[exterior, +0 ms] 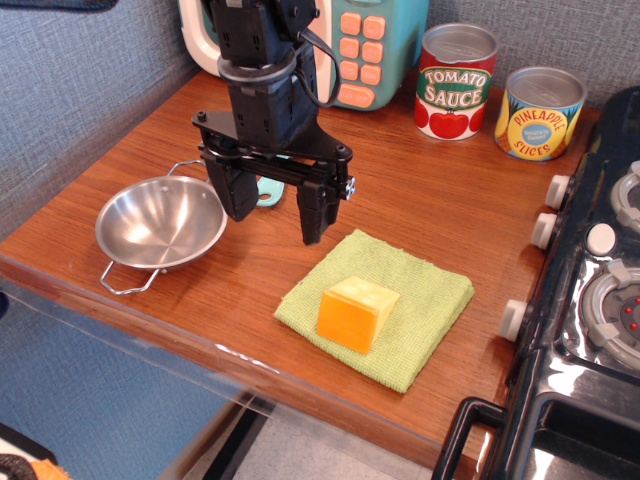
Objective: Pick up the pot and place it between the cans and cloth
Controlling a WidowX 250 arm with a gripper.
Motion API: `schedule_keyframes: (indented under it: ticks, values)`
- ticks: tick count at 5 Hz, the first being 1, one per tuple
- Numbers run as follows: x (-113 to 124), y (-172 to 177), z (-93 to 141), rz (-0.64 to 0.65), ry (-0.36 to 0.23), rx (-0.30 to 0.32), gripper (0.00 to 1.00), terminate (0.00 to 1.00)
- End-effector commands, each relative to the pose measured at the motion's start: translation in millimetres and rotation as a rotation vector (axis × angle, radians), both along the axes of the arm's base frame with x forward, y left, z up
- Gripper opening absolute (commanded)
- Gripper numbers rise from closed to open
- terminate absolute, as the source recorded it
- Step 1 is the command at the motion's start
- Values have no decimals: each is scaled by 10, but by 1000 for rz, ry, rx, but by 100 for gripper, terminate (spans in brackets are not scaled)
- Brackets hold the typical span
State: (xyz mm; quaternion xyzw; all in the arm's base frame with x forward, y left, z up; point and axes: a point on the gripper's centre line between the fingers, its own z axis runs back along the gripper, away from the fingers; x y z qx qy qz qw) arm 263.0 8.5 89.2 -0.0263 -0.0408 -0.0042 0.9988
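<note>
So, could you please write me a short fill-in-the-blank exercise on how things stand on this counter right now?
1. The orange block sits on the green ____.
2. The steel pot holds ____.
3. The gripper, jaws apart, hangs just to the ____ of the pot in the picture.
4. The yellow and blue can is labelled "Pineapple ____".

Missing words: cloth; nothing; right; Slices
</note>
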Motion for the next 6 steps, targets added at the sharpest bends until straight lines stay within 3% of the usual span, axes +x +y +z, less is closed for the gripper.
schedule_keyframes:
  ticks: [1, 4, 6]
  values:
    - [0, 0, 0, 0, 0, 0, 100, 0]
    - [38, 526, -160, 148, 21, 40, 100, 0]
    - [19, 752, -283, 249, -12, 101, 100, 0]
